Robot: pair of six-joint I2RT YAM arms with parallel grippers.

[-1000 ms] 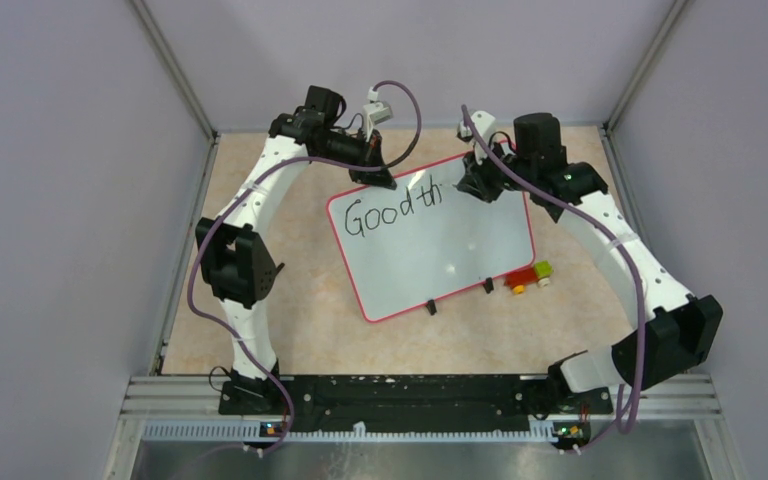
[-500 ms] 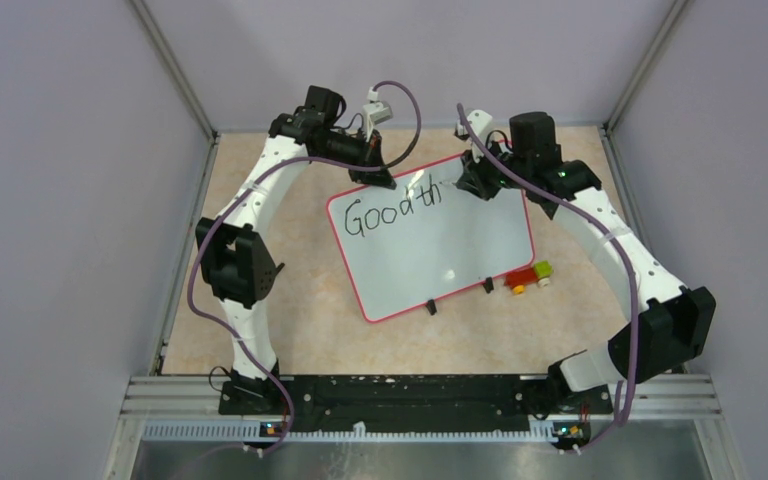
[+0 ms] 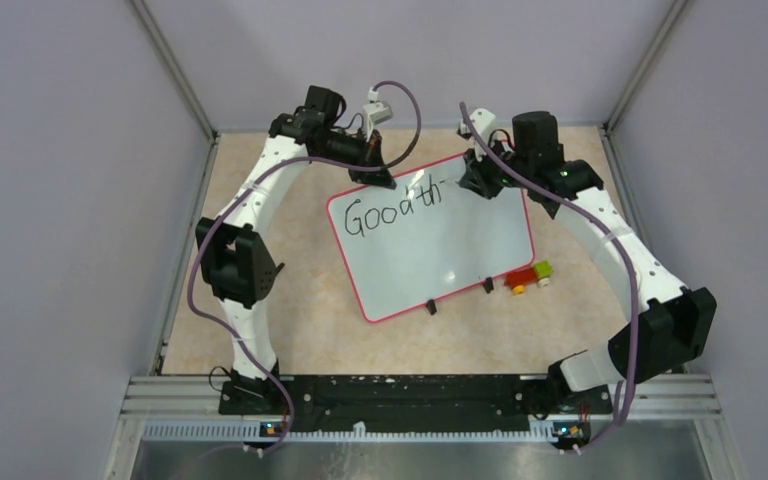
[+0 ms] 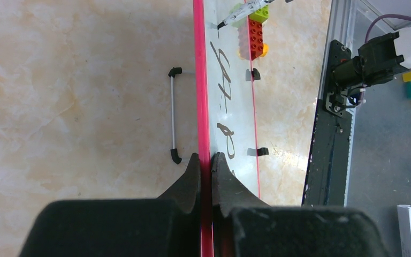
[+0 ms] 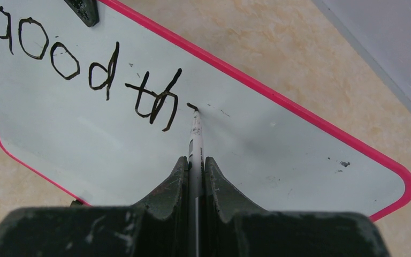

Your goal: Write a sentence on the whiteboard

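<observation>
the whiteboard [image 3: 440,250] is glossy and smooth, with a glare spot; its red frame [image 5: 278,99] looks like smooth plastic, the sentence [image 5: 85,69] on it dull black ink; the fingers [image 5: 163,187] of my right gripper [image 5: 195,163] are matt black plastic, scuffed pale, the marker [image 5: 195,134] white plastic; under the whiteboard the table [image 3: 300,320] is matt mottled beige, stone-like

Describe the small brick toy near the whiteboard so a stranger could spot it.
Find the big red-framed whiteboard. Just off its near right corner, beside a black foot, sits the brick toy. It alone is multicoloured: red, yellow and green blocks.
</observation>
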